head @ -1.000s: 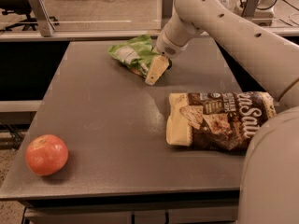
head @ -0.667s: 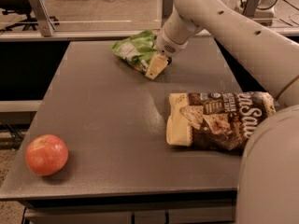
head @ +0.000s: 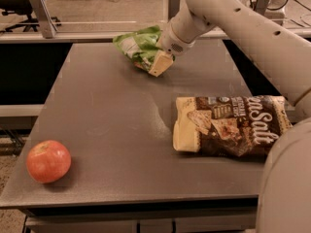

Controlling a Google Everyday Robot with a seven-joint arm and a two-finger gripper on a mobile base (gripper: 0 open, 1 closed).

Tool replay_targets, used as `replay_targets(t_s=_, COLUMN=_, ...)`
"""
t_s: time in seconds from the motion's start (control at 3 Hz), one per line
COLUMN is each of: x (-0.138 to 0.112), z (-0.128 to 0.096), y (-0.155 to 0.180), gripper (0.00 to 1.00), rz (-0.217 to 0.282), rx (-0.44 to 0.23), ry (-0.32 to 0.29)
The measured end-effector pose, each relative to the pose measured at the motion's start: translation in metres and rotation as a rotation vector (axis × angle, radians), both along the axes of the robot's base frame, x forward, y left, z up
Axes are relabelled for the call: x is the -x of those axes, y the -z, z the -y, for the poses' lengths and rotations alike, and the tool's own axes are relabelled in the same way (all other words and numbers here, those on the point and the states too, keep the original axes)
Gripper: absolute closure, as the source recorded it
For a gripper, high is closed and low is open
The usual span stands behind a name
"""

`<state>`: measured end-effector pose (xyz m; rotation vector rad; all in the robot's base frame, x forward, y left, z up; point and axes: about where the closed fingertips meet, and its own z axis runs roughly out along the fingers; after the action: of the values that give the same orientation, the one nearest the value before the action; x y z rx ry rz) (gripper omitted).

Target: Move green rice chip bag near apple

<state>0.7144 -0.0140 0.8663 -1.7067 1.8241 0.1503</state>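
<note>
We see our claw [head: 158,63] clamped on the crumpled, glossy green rice chip bag [head: 135,43] at the far edge of the grey worktop [head: 107,130].

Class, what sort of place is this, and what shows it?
Probably an office or lab: a grey table, an office chair, and a robot arm whose gripper holds the green rice chip bag near the far edge.

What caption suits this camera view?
Gripper holds green rice chip bag at far side of table; apple sits near-left.
</note>
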Motion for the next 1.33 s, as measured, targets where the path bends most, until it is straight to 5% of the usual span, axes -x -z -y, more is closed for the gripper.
replay_targets(t_s=0.33, x=0.020, z=-0.032, y=-0.043, gripper=1.00, rz=0.096, rx=-0.103, ry=-0.161)
replay_targets(t_s=0.67, x=0.041, z=-0.054, y=-0.076, gripper=1.00, rz=0.186, rx=-0.127, ry=-0.309)
replay_targets(t_s=1.0, x=0.041, z=-0.054, y=-0.076, gripper=1.00, rz=0.186, rx=-0.126, ry=-0.310)
replay_targets(t_s=1.33, x=0.060, z=-0.064, y=-0.069, gripper=1.00, rz=0.193, rx=-0.060, ry=-0.432)
